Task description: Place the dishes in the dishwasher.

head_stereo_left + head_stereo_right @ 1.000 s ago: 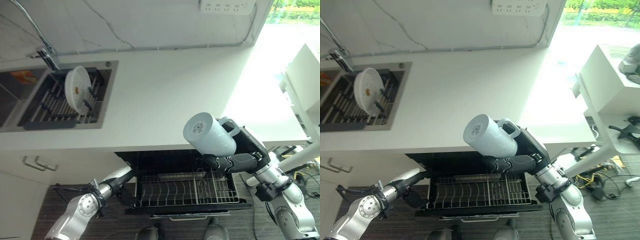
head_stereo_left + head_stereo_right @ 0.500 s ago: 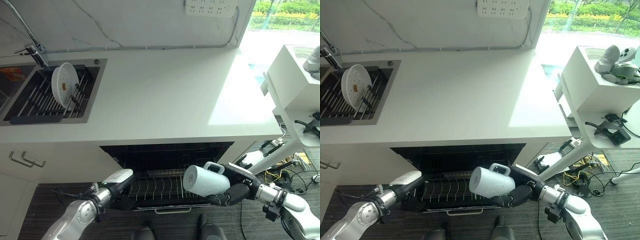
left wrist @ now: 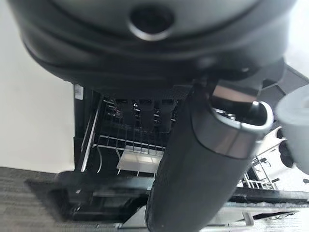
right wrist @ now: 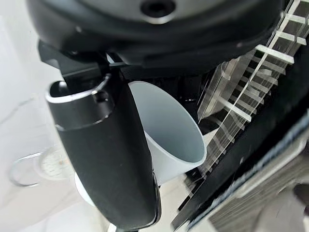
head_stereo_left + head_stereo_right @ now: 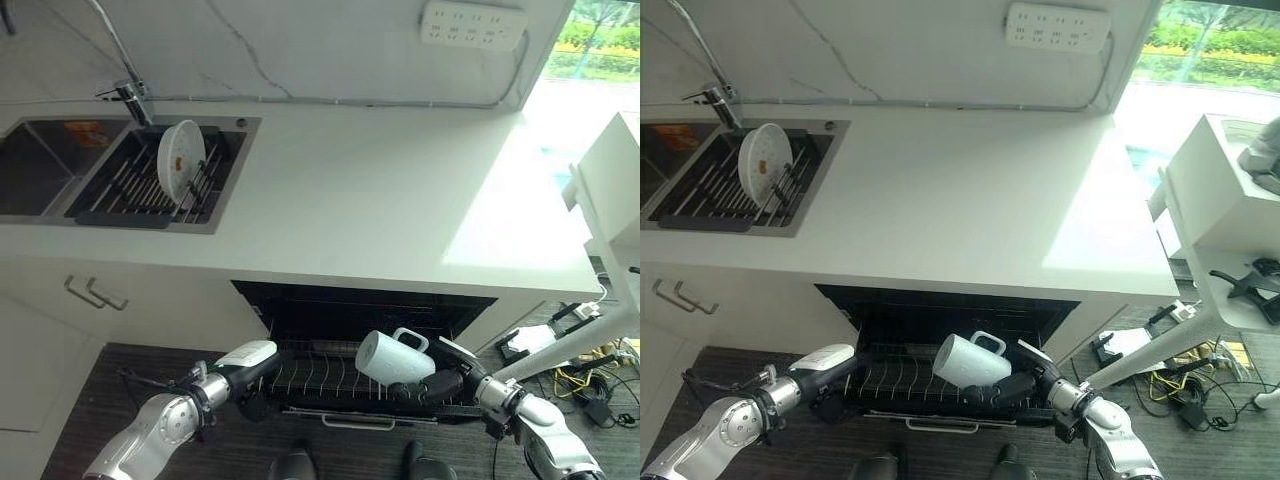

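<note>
Right hand (image 5: 432, 388) holds mug (image 5: 385, 358) over dishwasher rack (image 5: 320, 375); plate (image 5: 181, 158) in sink (image 5: 60, 180).

White mug (image 5: 391, 358) with handle, tipped on its side, held just above the pulled-out dishwasher rack (image 5: 330, 378). White plate (image 5: 180, 158) stands on edge in the sink rack (image 5: 140, 185).

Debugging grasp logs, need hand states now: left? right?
Left hand: at the rack front edge, fingers open, empty.
Right hand: shut on the mug, over the rack.
</note>
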{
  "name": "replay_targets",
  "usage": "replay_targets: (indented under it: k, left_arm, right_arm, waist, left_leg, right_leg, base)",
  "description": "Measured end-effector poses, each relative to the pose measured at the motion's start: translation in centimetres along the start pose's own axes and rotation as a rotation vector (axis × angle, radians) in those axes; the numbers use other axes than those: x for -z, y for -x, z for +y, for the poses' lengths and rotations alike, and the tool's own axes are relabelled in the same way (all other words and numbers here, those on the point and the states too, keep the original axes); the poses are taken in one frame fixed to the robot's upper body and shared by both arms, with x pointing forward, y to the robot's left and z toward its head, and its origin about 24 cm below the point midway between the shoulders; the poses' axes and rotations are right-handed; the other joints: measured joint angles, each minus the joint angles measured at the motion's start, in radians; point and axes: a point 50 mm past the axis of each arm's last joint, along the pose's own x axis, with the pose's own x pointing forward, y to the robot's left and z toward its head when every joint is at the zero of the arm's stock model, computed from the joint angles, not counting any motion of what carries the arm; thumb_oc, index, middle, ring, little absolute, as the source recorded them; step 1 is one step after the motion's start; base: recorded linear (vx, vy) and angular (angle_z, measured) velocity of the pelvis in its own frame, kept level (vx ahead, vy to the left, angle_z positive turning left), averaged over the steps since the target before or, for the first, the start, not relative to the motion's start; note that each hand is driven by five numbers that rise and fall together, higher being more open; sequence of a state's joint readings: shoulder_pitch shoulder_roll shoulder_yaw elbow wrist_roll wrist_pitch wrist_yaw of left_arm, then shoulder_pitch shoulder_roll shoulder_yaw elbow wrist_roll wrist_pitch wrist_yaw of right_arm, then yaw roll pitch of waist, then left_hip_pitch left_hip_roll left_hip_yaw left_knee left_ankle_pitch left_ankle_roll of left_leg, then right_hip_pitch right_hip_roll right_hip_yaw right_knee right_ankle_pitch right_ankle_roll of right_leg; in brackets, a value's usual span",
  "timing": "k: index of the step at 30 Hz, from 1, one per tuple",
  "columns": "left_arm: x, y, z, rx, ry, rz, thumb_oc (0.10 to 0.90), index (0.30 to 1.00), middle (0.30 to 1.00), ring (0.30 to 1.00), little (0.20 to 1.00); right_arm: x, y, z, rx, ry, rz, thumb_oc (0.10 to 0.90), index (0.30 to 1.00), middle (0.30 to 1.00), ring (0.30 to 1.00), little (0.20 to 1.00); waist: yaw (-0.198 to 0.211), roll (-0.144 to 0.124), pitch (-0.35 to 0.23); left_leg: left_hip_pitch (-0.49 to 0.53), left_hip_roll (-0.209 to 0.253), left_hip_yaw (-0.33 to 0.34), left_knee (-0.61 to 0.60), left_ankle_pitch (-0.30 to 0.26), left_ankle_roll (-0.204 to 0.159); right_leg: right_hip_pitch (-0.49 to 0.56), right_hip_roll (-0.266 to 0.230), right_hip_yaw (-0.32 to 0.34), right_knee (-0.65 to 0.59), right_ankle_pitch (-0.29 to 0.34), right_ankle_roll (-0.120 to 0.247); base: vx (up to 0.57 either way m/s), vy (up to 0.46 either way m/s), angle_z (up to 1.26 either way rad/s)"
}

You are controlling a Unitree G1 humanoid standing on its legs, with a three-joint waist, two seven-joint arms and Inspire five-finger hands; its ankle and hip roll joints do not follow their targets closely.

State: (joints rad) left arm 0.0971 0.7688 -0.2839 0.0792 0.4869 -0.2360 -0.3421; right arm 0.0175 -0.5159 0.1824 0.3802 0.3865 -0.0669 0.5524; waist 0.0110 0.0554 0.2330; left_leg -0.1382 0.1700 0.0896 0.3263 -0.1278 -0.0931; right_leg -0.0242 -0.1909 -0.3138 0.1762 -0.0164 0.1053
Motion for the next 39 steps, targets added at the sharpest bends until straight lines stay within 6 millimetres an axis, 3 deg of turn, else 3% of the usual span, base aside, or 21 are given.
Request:
replay_targets:
  k: [3,7,11,16,18,25,26,27,29,35,39]
  left_arm:
    - [-0.2,-0.2,0.1,0.015,-0.008,-0.009,0.800,0.900,0.900,0.900,0.900]
    - [-0.3,-0.3,0.2,0.044,-0.015,-0.015,0.800,0.900,0.900,0.900,0.900]
    - [-0.5,-0.4,0.0,0.070,-0.019,-0.024,0.800,0.900,0.900,0.900,0.900]
    - [-0.7,-0.5,-0.1,0.103,-0.021,-0.032,0.800,0.900,0.900,0.900,0.900]
    - [-0.8,-0.5,-0.1,0.104,-0.022,-0.035,0.800,0.900,0.900,0.900,0.900]
    - [-1.9,-1.1,1.1,0.073,-0.046,-0.068,0.800,0.900,0.900,0.900,0.900]
    - [-2.4,-1.6,1.4,0.069,-0.047,-0.085,0.800,0.900,0.900,0.900,0.900]
    - [-3.5,-2.2,1.5,0.062,-0.036,-0.135,0.800,0.900,0.900,0.900,0.900]
    - [-4.2,-2.7,1.6,0.041,-0.018,-0.156,0.800,0.900,0.900,0.900,0.900]
    - [-4.4,-2.8,1.7,0.024,0.018,-0.172,0.800,0.900,0.900,0.900,0.900]
    - [-4.7,-3.0,1.9,0.003,0.042,-0.193,0.800,0.900,0.900,0.900,0.900]
  right_arm:
    - [0.4,-0.2,-0.8,0.057,0.017,0.043,0.400,0.300,0.300,0.300,0.300]
    - [0.8,-0.2,-1.8,0.137,0.012,0.073,0.400,0.300,0.300,0.300,0.300]
    - [1.3,-0.2,-2.4,0.194,0.007,0.104,0.400,0.300,0.300,0.300,0.300]
    - [4.0,1.1,-3.7,0.327,0.016,0.242,0.400,0.300,0.300,0.300,0.300]
    - [4.1,1.3,-4.0,0.361,0.019,0.252,0.400,0.300,0.300,0.300,0.300]
    - [2.4,1.1,-6.1,0.568,0.094,0.233,0.400,0.300,0.300,0.300,0.300]
    - [1.1,0.8,-6.7,0.610,0.114,0.181,0.400,0.300,0.300,0.300,0.300]
    - [-0.3,0.6,-7.6,0.691,0.146,0.138,0.400,0.300,0.300,0.300,0.300]
    - [-1.6,1.0,-8.6,0.732,0.208,0.114,0.400,0.300,0.300,0.300,0.300]
    - [-3.5,0.7,-9.4,0.885,0.223,0.041,0.400,0.300,0.300,0.300,0.300]
    - [-4.7,0.3,-9.4,0.938,0.253,-0.013,0.400,0.300,0.300,0.300,0.300]
  waist:
    - [0.024,0.010,0.001]
    - [0.026,0.035,0.002]
    - [0.027,0.044,0.004]
    - [0.028,0.053,0.009]
    - [0.025,0.057,0.015]
    - [0.017,0.111,0.070]
    - [-0.003,0.131,0.081]
    - [-0.015,0.173,0.099]
    - [-0.023,0.202,0.110]
    - [-0.007,0.230,0.120]
    - [-0.011,0.226,0.124]
  left_leg:
    - [0.001,-0.008,-0.004,0.001,0.001,0.002]
    - [0.000,-0.021,-0.023,0.000,0.007,0.010]
    - [-0.001,-0.033,-0.025,0.000,0.010,0.015]
    - [0.000,-0.037,-0.023,0.000,0.011,0.017]
    - [0.001,-0.037,-0.023,0.000,0.011,0.018]
    - [-0.004,-0.062,-0.009,0.001,0.015,0.033]
    - [-0.022,-0.071,0.000,0.006,0.014,0.044]
    - [-0.033,-0.090,0.010,0.006,0.018,0.060]
    - [-0.035,-0.107,0.015,0.007,0.018,0.068]
    - [-0.036,-0.107,0.018,-0.001,0.021,0.067]
    - [-0.057,-0.108,0.040,0.002,0.023,0.074]
  right_leg:
    - [0.004,-0.004,-0.003,0.001,0.000,0.000]
    - [0.017,-0.018,-0.024,0.000,-0.001,0.001]
    - [0.018,-0.028,-0.025,0.001,-0.001,0.002]
    - [0.020,-0.034,-0.025,-0.001,0.001,0.005]
    - [0.020,-0.034,-0.025,-0.001,0.002,0.006]
    - [0.006,-0.061,-0.008,-0.003,0.016,0.016]
    - [-0.016,-0.076,0.000,-0.003,0.021,0.015]
    - [-0.030,-0.091,0.006,-0.003,0.038,0.024]
    - [-0.035,-0.107,0.016,-0.009,0.047,0.028]
    - [-0.040,-0.106,0.017,-0.019,0.053,0.037]
    - [-0.072,-0.108,0.037,-0.020,0.061,0.039]
  base:
    - [0.05,0.026,0.07]
    - [0.02,0.025,0.17]
    - [0.01,0.012,0.02]
    - [0.02,0.038,0.01]
    - [0.01,0.046,-0.01]
    - [-0.04,0.139,-0.04]
    - [-0.05,0.254,-0.12]
    - [-0.02,0.217,-0.12]
    - [0.00,0.162,-0.06]
    - [0.00,0.083,-0.01]
    - [-0.01,0.078,-0.14]
